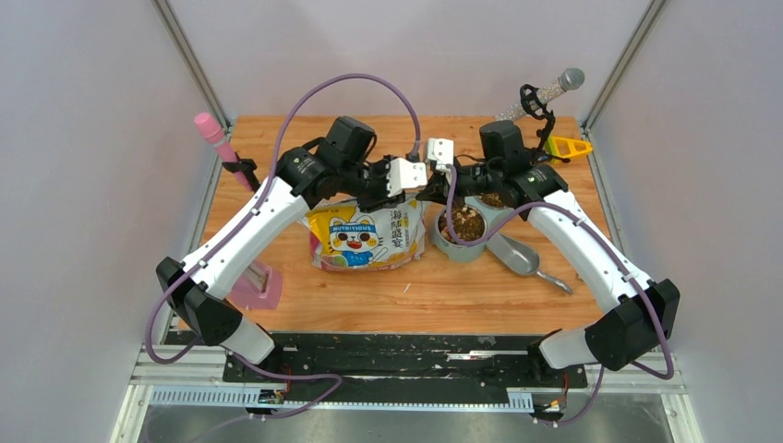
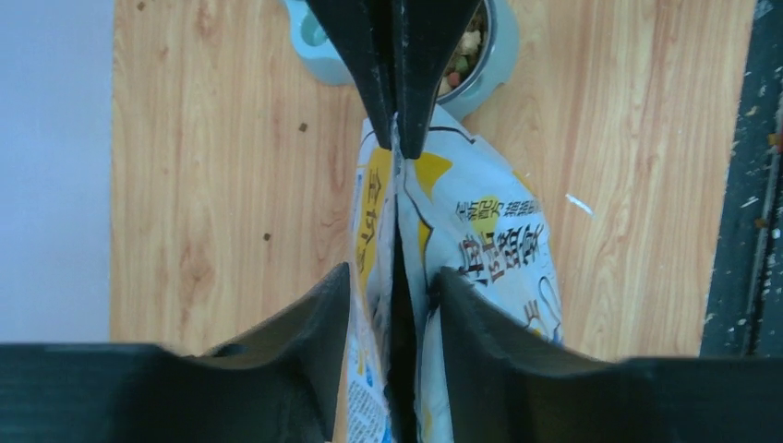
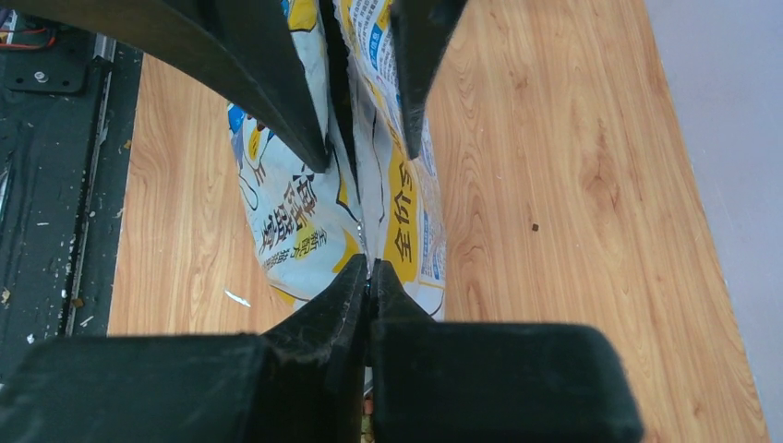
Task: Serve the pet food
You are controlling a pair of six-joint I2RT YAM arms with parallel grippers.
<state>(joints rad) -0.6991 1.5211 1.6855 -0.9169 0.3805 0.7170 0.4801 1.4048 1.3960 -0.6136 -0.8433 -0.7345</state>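
Observation:
The pet food [image 1: 464,223] is a brown heap in a grey bowl [image 1: 441,242] right of the cartoon-cat bag [image 1: 367,235]; it also shows in the left wrist view as pet food [image 2: 464,51]. The bag [image 2: 489,231] stands upright on the wooden table. My right gripper [image 3: 370,268] is shut on the bag's top edge [image 3: 369,198] at the end nearer the bowl. My left gripper [image 2: 395,272] is open, one finger on each side of the bag's top beside my right gripper. In the top view both grippers, left [image 1: 411,185] and right [image 1: 436,189], meet above the bag's upper right corner.
A grey scoop [image 1: 515,256] lies right of the bowl. A pink stand [image 1: 257,288] sits at the table's left edge and a yellow piece [image 1: 566,146] at the back right. Stray kibble crumbs [image 2: 302,127] dot the wood.

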